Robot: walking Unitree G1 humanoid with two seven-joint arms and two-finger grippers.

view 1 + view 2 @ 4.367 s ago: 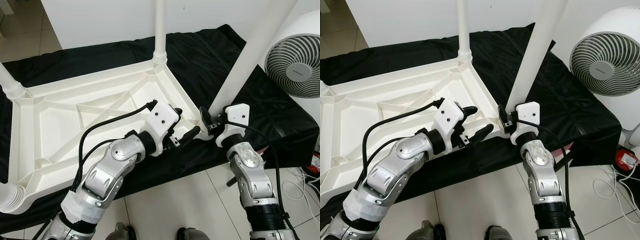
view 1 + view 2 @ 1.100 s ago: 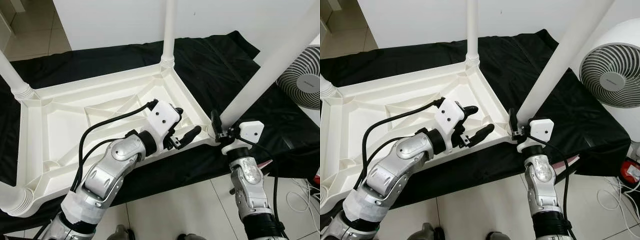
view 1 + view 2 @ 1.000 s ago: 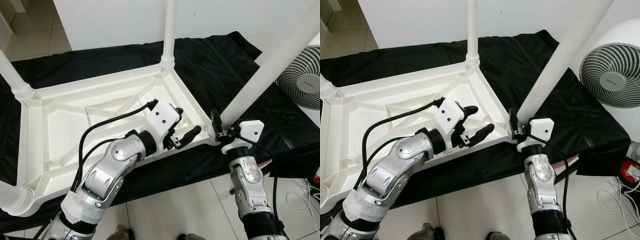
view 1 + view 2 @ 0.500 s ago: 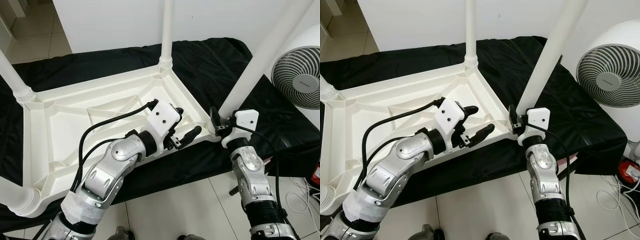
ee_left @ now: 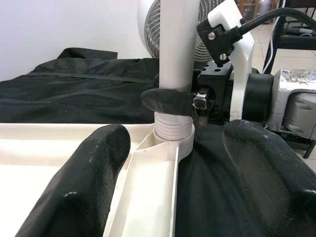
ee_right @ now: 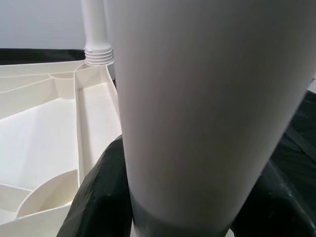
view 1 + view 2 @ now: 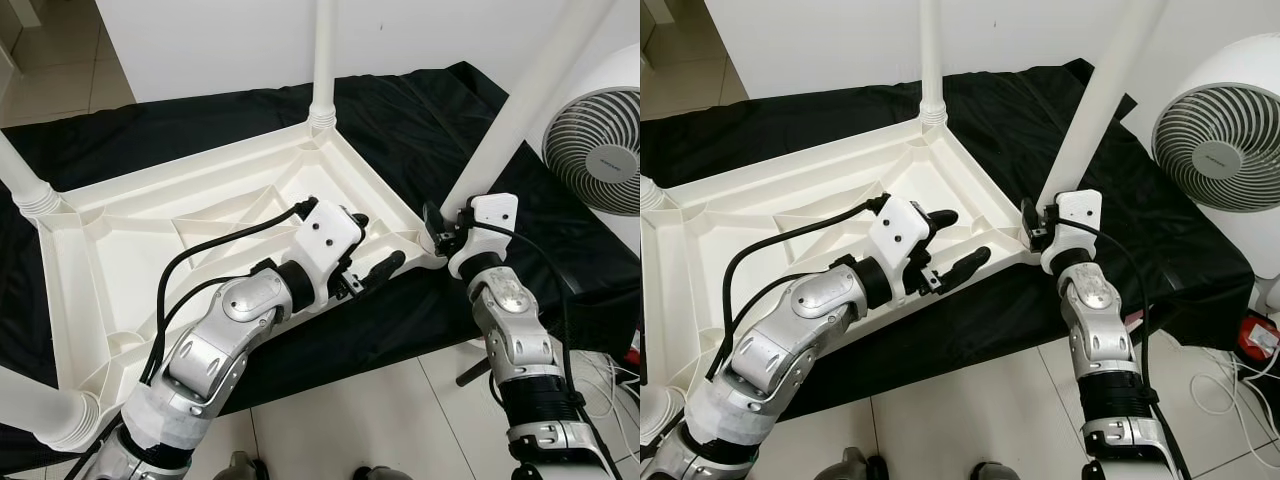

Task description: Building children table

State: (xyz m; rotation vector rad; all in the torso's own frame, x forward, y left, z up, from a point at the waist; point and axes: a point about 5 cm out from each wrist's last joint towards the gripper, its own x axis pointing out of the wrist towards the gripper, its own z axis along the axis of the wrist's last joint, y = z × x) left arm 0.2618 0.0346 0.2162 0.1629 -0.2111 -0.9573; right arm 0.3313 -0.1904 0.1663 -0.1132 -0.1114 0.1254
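The white children's table top lies upside down on a black cloth. Three white legs stand in its corners, the far one upright. My right gripper is shut on the base of the fourth leg at the near right corner, and the leg leans slightly right. In the right wrist view this leg sits between my black fingers. My left gripper is open, held above the rim beside that corner. The left wrist view shows the leg's threaded base at the corner socket.
A white standing fan is at the right, close to the held leg. Cables lie on the tiled floor at the lower right. A white wall runs behind the cloth. Two more legs rise at the left, one further back and one nearer.
The held leg has swung from a strong rightward lean to more upright, with my right gripper following at its base. The left gripper has held its place. The camera shifted a little.
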